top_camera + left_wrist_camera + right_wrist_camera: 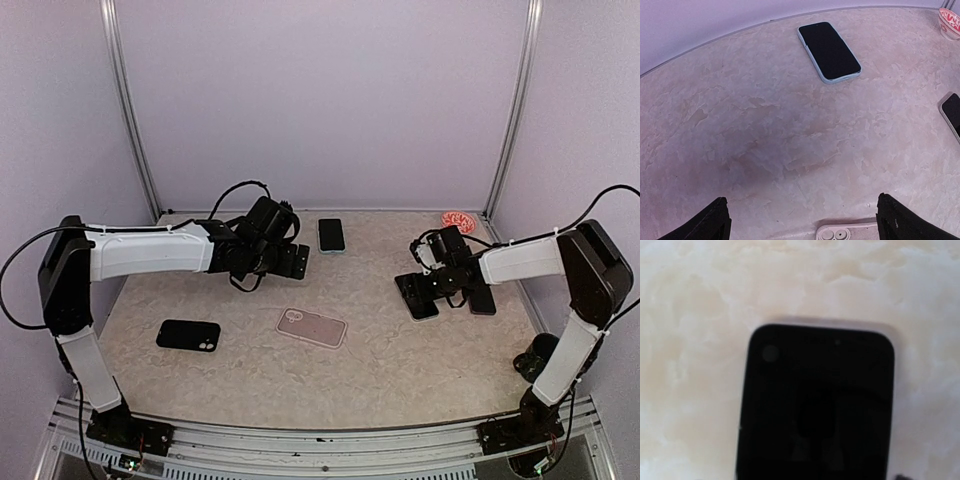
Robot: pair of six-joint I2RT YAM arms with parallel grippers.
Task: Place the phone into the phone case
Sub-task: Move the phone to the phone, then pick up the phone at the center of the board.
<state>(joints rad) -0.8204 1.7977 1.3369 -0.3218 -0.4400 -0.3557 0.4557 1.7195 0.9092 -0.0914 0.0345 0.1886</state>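
Left pincer (802,209) wide over the table (765,125); right pincer (450,298) seemingly wide (close-up blurred) over phone (815,405)

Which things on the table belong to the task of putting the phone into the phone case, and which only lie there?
Likely for the job:
- phone below the right gripper
- pink case, empty

Just lying about:
- rear phone
- black item at the left
- red-and-white bowl
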